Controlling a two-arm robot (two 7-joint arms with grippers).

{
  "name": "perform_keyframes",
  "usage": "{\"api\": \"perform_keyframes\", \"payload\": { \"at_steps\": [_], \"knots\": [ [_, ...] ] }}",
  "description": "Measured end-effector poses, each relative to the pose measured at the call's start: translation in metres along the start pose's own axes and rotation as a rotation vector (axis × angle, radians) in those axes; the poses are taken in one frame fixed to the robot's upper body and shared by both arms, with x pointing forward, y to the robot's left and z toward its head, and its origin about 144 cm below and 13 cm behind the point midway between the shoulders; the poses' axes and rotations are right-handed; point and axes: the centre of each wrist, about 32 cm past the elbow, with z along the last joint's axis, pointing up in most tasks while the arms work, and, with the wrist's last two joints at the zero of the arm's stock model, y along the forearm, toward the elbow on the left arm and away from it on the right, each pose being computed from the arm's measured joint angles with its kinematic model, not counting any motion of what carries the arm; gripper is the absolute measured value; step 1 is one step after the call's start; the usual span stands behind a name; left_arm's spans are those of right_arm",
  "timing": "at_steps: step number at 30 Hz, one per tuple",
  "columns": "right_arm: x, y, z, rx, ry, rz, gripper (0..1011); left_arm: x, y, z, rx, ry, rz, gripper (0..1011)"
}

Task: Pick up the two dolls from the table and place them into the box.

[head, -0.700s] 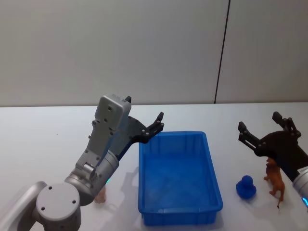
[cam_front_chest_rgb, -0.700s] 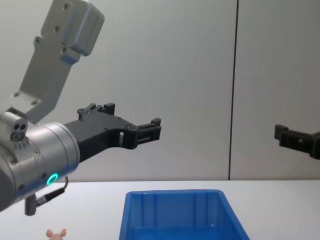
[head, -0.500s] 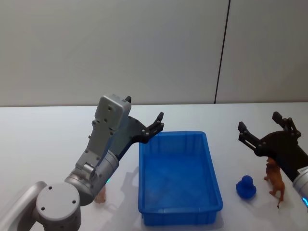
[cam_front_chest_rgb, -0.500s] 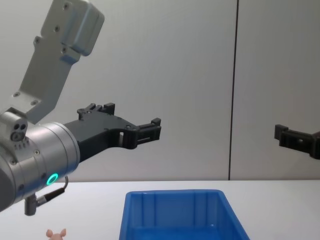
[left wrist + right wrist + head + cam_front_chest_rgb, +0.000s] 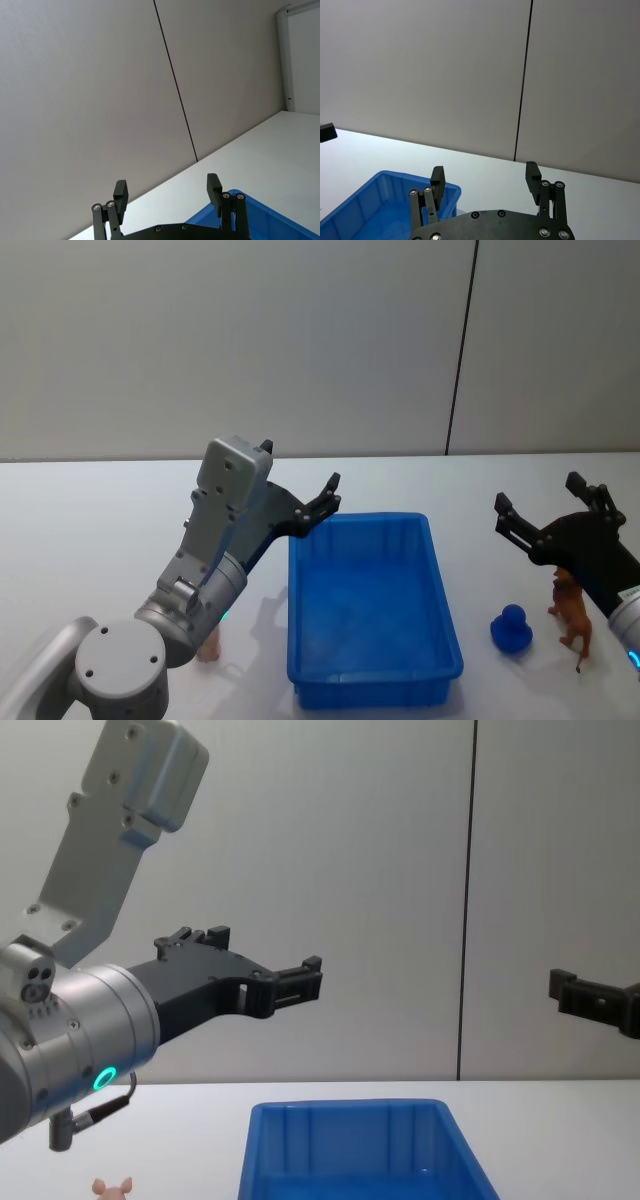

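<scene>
Pink doll: the pale pink doll [image 5: 208, 650] is seen on the bench [image 5: 100, 520], left of the box's near left corner and apart from it. In the head view it is partly hidden by the left arm. In the chest view, its pointed ears and the top of its head [image 5: 112, 1187] are seen at the lower edge.
Brown doll: the brown doll [image 5: 573, 615] is lying on its side on the bench to the right of the box, well apart from it, under the right arm.
Blue toy: a small blue duck-like toy [image 5: 511, 630] is set between the box and the brown doll, near the box's near right corner, with no contact seen.
Box: the blue box [image 5: 372, 680] is placed at the middle of the bench; nothing is seen inside it.
Left tool: the left tool [image 5: 298, 470] is held in the air above the box's far left corner. Its fingers are spread wide and nothing is held between them, as is also shown in the left wrist view [image 5: 167, 187].
Right tool: the right tool [image 5: 538, 495] is held above the bench to the right of the box, over the brown doll. Its fingers are spread and nothing is gripped; the same is shown in the right wrist view [image 5: 485, 173].
Wall: a grey wall [image 5: 250, 340] with a dark upright seam is seen behind the bench's far edge.
</scene>
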Motion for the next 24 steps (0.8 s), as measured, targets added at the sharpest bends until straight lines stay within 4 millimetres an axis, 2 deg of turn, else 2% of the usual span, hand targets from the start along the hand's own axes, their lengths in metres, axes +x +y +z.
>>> {"api": "perform_keyframes", "payload": {
  "at_steps": [24],
  "knots": [
    [0.0012,-0.002,-0.0003,-0.005,-0.004,-0.004,1001,0.0,0.0,0.0,0.0,0.0,0.0,1001]
  ]
}}
